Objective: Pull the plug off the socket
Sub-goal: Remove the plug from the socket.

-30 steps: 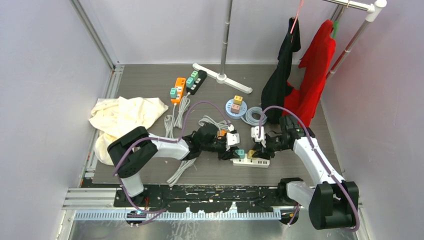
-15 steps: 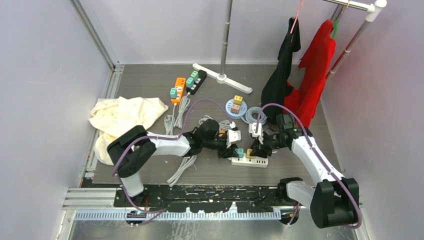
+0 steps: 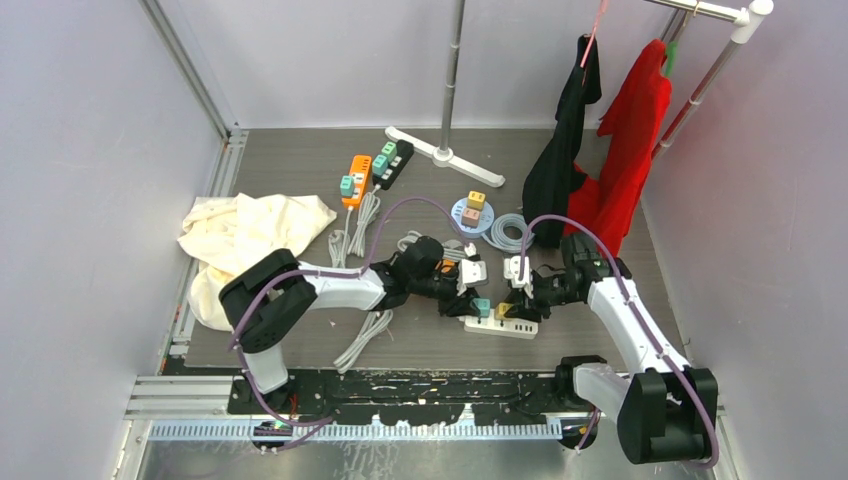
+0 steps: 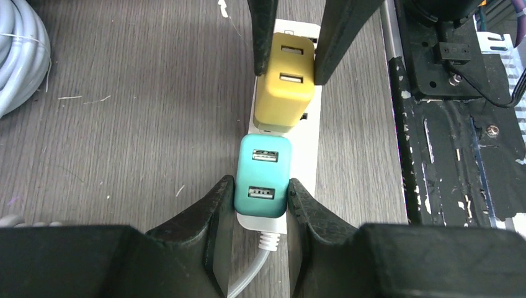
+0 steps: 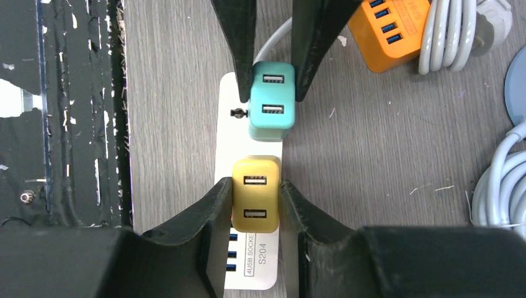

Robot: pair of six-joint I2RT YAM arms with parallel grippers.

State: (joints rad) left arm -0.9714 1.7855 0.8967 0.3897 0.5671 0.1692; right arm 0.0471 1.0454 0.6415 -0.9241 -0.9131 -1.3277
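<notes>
A white socket strip [image 3: 512,328] [image 4: 305,155] [image 5: 249,267] lies on the grey table near the front. A teal plug [image 3: 481,307] [image 4: 263,174] [image 5: 271,102] and a yellow plug [image 3: 503,311] [image 4: 284,87] [image 5: 255,194] sit in it side by side. My left gripper [image 3: 472,303] [image 4: 261,194] comes in from the left and is shut on the teal plug's sides. Facing it from the right, my right gripper [image 3: 516,306] [image 5: 255,189] is shut on the yellow plug. The strip's white cord [image 4: 251,276] runs under the left fingers.
An orange strip [image 3: 356,180] [image 5: 387,25] and a black strip [image 3: 393,163] lie further back. A grey cable coil [image 3: 505,232] [image 5: 502,186], a blue disc with blocks [image 3: 472,213], a cream cloth [image 3: 250,235] and hanging red and black garments [image 3: 620,150] surround the spot. The black base rail [image 4: 446,124] runs just beside the socket strip.
Both grippers keep their grips. The socket strip and the two hands have barely moved.
</notes>
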